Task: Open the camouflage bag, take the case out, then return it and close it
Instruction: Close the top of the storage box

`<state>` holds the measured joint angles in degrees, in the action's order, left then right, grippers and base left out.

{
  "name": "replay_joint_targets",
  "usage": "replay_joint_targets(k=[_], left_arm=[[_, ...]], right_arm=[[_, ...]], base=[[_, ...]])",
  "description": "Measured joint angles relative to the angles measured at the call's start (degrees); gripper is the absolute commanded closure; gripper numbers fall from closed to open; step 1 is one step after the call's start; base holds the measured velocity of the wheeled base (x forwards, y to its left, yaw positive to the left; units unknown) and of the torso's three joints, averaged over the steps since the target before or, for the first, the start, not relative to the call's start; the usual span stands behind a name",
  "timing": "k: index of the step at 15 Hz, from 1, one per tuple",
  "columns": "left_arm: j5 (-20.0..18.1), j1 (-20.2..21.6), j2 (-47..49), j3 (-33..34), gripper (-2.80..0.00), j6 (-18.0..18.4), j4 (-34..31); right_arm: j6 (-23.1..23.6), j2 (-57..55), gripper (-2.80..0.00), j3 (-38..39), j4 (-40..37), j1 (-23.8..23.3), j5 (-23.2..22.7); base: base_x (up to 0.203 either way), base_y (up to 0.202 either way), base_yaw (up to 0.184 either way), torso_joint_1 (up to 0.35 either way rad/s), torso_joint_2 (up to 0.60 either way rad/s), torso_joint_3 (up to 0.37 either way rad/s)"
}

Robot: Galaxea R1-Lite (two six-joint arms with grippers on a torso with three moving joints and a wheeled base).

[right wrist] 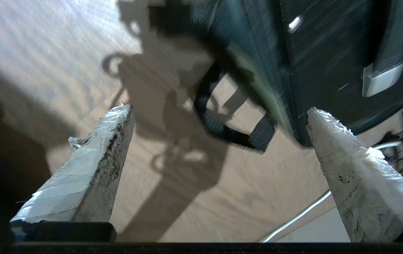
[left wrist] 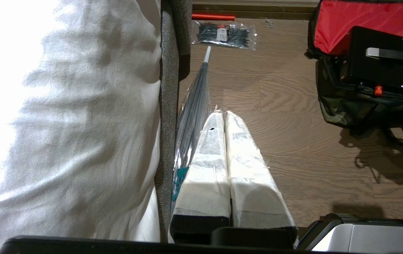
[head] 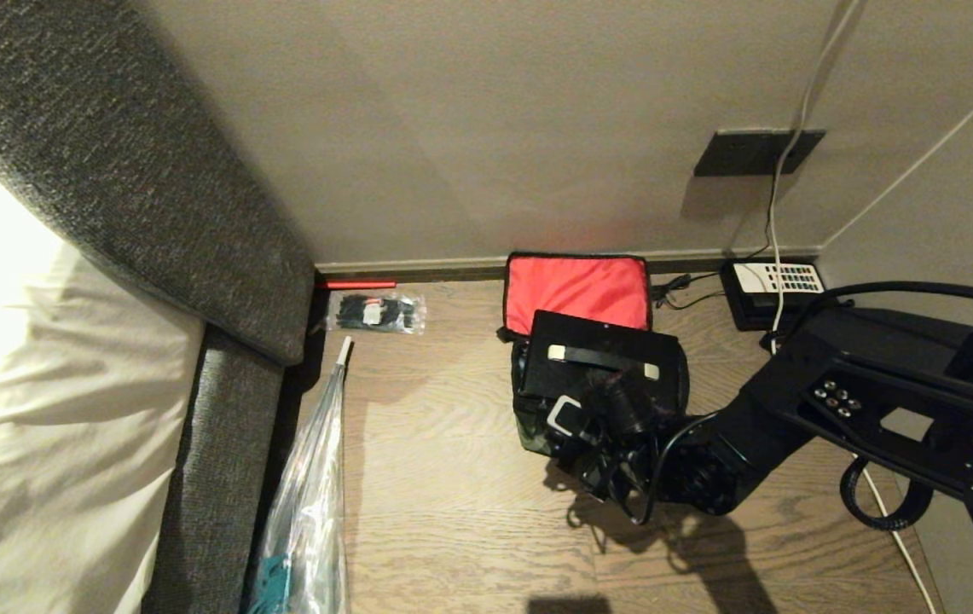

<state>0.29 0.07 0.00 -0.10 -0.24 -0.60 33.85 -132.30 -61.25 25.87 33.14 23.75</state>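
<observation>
The camouflage bag (head: 537, 426) stands on the wooden floor by the wall, its lid thrown back with the red lining (head: 576, 290) showing. The black case (head: 605, 354) sits in the bag's mouth and sticks up out of it, handle on top. In the left wrist view the case (left wrist: 381, 67) shows its small red latch (left wrist: 378, 90) above the bag (left wrist: 346, 109). My right gripper (head: 580, 435) hangs at the bag's near side, open and empty. Its wrist view shows the right gripper (right wrist: 219, 107) over bare floor beside a black strap loop (right wrist: 222, 130). The left gripper (left wrist: 222, 116) is parked, shut.
A black telephone (head: 772, 290) with cables sits right of the bag by the wall. A bagged umbrella (head: 315, 477) lies along the grey bed frame (head: 222, 443) on the left. A packet of cable ties (head: 375, 311) and a red stick (head: 358, 284) lie near the skirting.
</observation>
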Motion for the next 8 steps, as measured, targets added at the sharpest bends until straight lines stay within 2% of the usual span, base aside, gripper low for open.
replay_joint_targets(k=[3,6,8], left_arm=[[0.01,0.0,0.0,0.0,0.0,0.02,0.0],[0.01,0.0,0.0,0.0,0.0,0.0,-0.02],[0.01,0.0,0.0,0.0,0.0,0.0,-0.02]], right_arm=[[-0.4,-0.73,-2.8,-3.66,0.73,1.02,-0.35],[-0.4,-3.2,-2.8,-9.15,0.45,1.7,-5.18],[-0.22,-5.41,-2.8,-11.91,0.25,1.8,-6.06]], base=[[0.0,0.0,0.0,0.0,0.0,0.0],[0.0,0.0,0.0,0.0,0.0,0.0],[0.0,0.0,0.0,0.0,0.0,0.0]])
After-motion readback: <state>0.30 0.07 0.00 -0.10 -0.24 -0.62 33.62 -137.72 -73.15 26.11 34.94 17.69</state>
